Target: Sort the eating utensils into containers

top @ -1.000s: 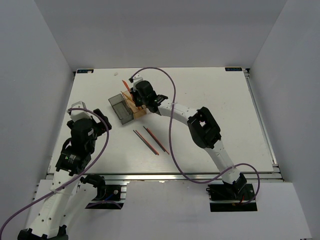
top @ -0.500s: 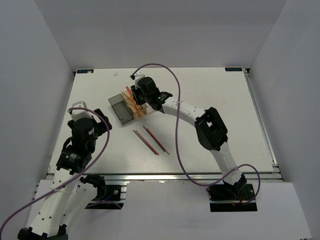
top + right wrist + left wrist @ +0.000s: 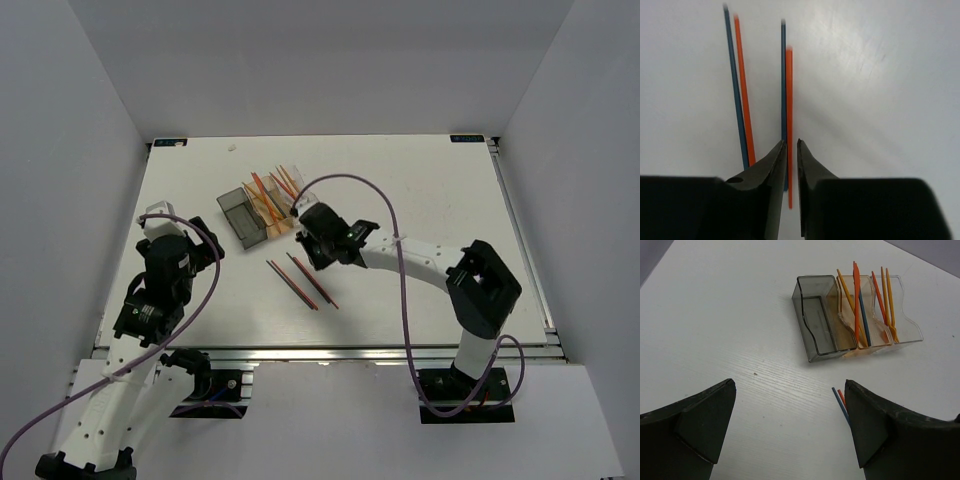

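Note:
Three joined containers stand at the back left of the table: smoky grey (image 3: 238, 214) (image 3: 816, 320), amber (image 3: 262, 206) (image 3: 860, 337) and clear (image 3: 284, 196) (image 3: 905, 325). The grey one is empty. Orange and blue utensils (image 3: 856, 295) lean in the amber one, red and orange ones (image 3: 886, 295) in the clear one. Two blue-and-orange pairs of utensils (image 3: 292, 284) (image 3: 314, 281) lie on the table. My right gripper (image 3: 308, 247) (image 3: 791, 142) hovers over the far end of one pair (image 3: 788, 100), almost shut and empty. My left gripper (image 3: 178, 232) (image 3: 790, 425) is open and empty at the left.
The table's white surface (image 3: 430, 210) runs to grey walls on three sides. The right arm's purple cable (image 3: 395, 230) arcs over the table's middle. A small white speck (image 3: 232, 147) lies near the back edge.
My right gripper has left the containers and come down toward the front, over the utensils on the table. More of the utensils in the amber and clear containers can now be seen. The left arm has not moved.

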You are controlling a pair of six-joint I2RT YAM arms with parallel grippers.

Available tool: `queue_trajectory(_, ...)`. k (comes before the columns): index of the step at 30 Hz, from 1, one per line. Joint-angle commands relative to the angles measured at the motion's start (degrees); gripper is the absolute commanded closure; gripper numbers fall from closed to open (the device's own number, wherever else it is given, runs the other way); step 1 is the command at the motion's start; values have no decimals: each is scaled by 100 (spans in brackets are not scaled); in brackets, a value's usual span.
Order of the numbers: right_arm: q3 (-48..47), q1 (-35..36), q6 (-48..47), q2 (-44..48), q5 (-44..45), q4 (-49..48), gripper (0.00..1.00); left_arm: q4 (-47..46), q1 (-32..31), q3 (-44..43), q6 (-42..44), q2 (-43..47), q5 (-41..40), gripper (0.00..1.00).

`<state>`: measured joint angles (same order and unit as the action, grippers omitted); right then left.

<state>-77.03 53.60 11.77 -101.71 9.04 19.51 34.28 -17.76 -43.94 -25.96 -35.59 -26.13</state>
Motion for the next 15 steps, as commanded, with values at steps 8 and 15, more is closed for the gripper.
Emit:
queue_trajectory(8, 224, 265, 54, -384, 203, 361, 83, 26, -26, 0, -24, -123, -138, 2)
queue_trajectory(15, -162, 256, -131, -990, 265, 405, 80, 26, -26, 0, -24, -106, -112, 2)
